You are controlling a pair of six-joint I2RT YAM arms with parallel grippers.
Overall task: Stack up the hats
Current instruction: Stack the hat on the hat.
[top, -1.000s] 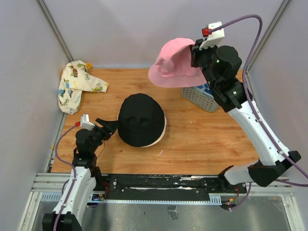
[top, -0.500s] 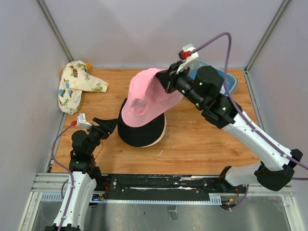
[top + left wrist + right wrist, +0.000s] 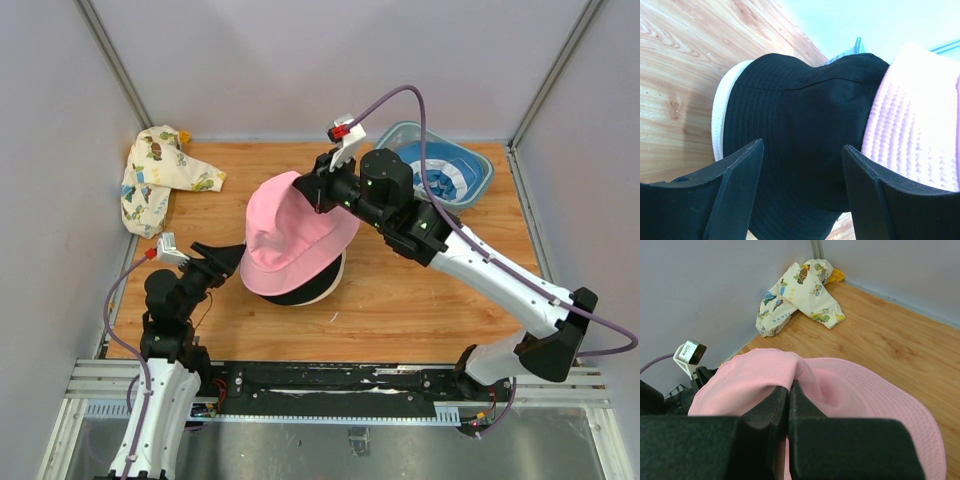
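Note:
My right gripper (image 3: 305,187) is shut on the crown of a pink hat (image 3: 295,235) and holds it over a black hat (image 3: 292,291) in the middle of the table. The pink hat covers most of the black one. A pale brim (image 3: 330,288) shows beneath the black hat. In the right wrist view the closed fingers (image 3: 789,390) pinch a fold of the pink hat (image 3: 870,410). My left gripper (image 3: 225,258) is open just left of the pile. In its own view, the left gripper (image 3: 802,146) frames the black hat (image 3: 800,125), with the pink hat (image 3: 912,135) on the right.
A cream printed cloth (image 3: 155,180) lies crumpled at the back left corner. A slatted basket (image 3: 480,170) at the back right holds a blue and white hat (image 3: 445,178). Grey walls close in the table on three sides.
My right arm has swung the pink hat from above the basket leftward and down over the black hat. The left gripper has risen a little.

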